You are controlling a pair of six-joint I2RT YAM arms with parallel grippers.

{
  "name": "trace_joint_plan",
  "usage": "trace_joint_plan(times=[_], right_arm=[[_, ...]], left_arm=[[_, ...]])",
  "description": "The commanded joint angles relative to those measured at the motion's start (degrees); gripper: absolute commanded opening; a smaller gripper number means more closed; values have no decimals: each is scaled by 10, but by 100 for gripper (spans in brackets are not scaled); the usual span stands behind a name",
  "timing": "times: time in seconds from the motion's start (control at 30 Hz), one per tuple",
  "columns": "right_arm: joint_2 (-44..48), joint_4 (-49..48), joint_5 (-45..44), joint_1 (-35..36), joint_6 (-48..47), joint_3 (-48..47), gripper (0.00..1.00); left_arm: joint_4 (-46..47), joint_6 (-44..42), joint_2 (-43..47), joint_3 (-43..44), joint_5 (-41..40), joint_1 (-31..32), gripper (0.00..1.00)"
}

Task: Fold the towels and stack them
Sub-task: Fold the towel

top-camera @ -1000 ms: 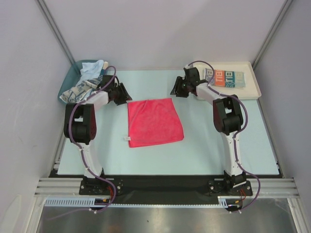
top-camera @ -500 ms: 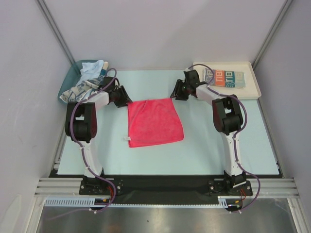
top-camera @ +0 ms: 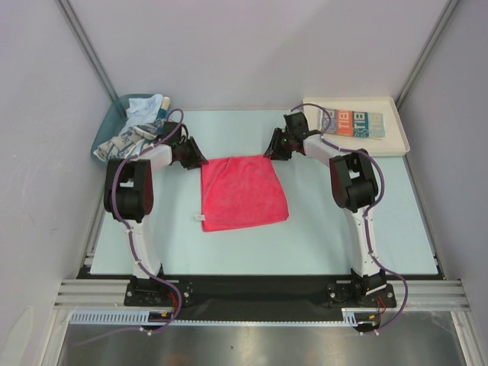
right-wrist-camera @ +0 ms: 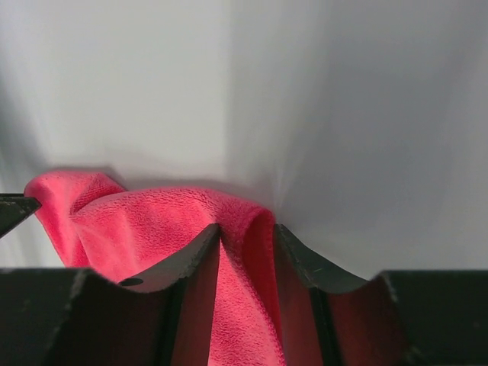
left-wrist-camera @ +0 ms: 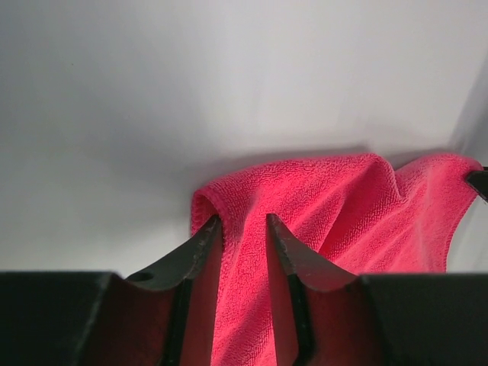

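The red-pink towel [top-camera: 242, 192] lies spread flat on the table's middle. My left gripper [top-camera: 200, 160] is at its far left corner and my right gripper [top-camera: 269, 152] at its far right corner. In the left wrist view the gripper [left-wrist-camera: 244, 223] is partly open around a bunched fold of the red-pink towel [left-wrist-camera: 335, 206]. In the right wrist view the gripper [right-wrist-camera: 248, 229] is partly open around a raised fold of the same towel [right-wrist-camera: 137, 221]. A teal/white/orange lettered towel [top-camera: 354, 122] lies folded in the white tray. A pale blue towel [top-camera: 146, 108] and a blue-and-white patterned towel [top-camera: 122, 142] lie crumpled in the teal bin.
The teal bin [top-camera: 105, 131] stands at the far left corner of the table. The white tray [top-camera: 399, 141] sits at the far right. Grey walls close in the back and both sides.
Both grippers have moved inward and down onto the far corners of the red-pink towel. The towel's far corners are now between the open fingers.
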State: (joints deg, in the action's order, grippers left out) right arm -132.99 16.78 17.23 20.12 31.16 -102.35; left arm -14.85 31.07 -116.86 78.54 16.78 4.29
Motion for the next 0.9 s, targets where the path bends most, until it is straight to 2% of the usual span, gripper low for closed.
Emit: trace_joint_plan(times=[0.0,0.1,0.13,0.27,0.3,0.4,0.43,0.67,0.87], right_arm=[[-15,-3,6,3,7,-24,38],[-21,-3,5,2,13,-30,33],[-22,-4,3,2,14,-31,31],[-21,-13,-9,-2,23,-30,19],[-19,-14,-11,-4,25,-30,17],[-11,-19,-32,-8,24,-24,10],[1,-22,-41,-8,22,-22,9],[57,-54,-117,-22,11,43,7],[75,-62,-133,-23,6,60,6]], left_arm=[[18,6,-6,14,12,-6,33],[19,6,-9,15,12,-9,29],[19,7,-10,16,12,-9,24],[21,7,-14,21,13,-11,17],[20,6,-15,22,13,-11,11],[18,2,-20,28,10,-13,7],[17,1,-20,29,10,-14,2],[22,1,-13,31,11,-26,0],[23,1,-13,48,27,-35,1]])
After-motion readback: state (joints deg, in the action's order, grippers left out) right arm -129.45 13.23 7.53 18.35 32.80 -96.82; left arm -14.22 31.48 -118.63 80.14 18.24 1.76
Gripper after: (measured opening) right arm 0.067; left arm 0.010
